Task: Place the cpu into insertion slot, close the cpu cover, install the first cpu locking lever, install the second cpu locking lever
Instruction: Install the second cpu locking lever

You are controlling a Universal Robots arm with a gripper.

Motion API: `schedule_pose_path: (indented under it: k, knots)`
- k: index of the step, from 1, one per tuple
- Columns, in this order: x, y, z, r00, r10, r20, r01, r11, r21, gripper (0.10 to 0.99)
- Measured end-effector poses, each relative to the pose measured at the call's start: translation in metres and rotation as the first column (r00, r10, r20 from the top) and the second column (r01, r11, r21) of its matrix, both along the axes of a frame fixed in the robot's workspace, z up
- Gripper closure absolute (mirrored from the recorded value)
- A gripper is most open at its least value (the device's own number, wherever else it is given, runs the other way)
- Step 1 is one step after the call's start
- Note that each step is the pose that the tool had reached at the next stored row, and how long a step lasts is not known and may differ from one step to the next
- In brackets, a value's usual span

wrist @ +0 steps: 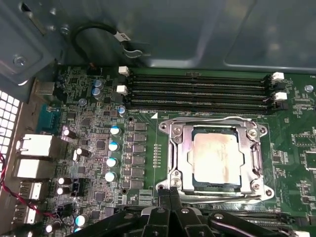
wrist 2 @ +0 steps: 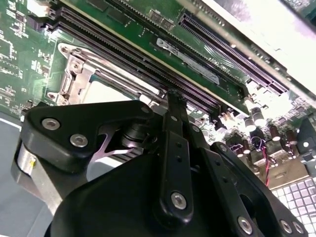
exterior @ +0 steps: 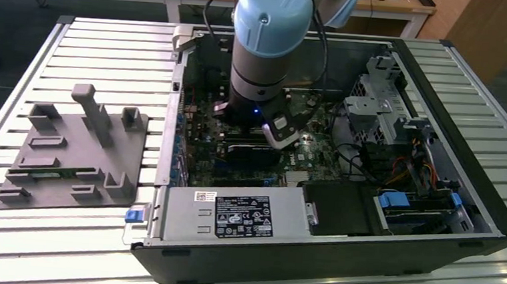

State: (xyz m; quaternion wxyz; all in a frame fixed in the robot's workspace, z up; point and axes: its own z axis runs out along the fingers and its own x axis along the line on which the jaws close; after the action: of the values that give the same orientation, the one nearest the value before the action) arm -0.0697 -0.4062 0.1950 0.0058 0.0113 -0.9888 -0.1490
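Slatted pale metal table [exterior: 77, 237] carries an open black computer tower case [exterior: 460, 253] lying on its side, with a grey moulded fixture tray [exterior: 74, 153] beside it on the exterior view's left. Inside the case, a grey power-supply box with a white label [exterior: 230, 217] sits at the near edge.

Blue-and-grey robot arm [exterior: 265, 36] reaches straight down into the case over the green motherboard [wrist: 143, 163]. Black gripper [wrist: 170, 195] is low at the edge of the socket; its two slim black fingers [wrist 2: 176, 143] are pressed together, nothing between them, tips at the silvery frame's edge in the first wrist view.

Small flat square cpu with a pale silvery-tan face [wrist: 217, 157] lies seated in the insertion slot, a square socket with a silvery metal rim [wrist: 262, 193] on the green board. Thin silvery cpu cover frame [wrist: 180, 153] lies flat over it, the chip's face showing through the centre window. Long black memory slots [wrist: 197, 91] run parallel just beside the socket, on the side away from the gripper.

Whether the locking levers are latched: cannot tell.
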Motion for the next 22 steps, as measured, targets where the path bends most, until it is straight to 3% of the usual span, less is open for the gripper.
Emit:
schedule_pose_path:
  k: [16, 22]
  knots:
    - [-0.0038, 0.0003, -0.0057, 1.0000, 0.000, 0.0001, 0.000, 0.9996, 0.028, 0.980]
    - [-0.0059, 0.0003, -0.0071, 1.0000, 0.000, 0.0000, 0.000, 0.9995, 0.032, 0.980]
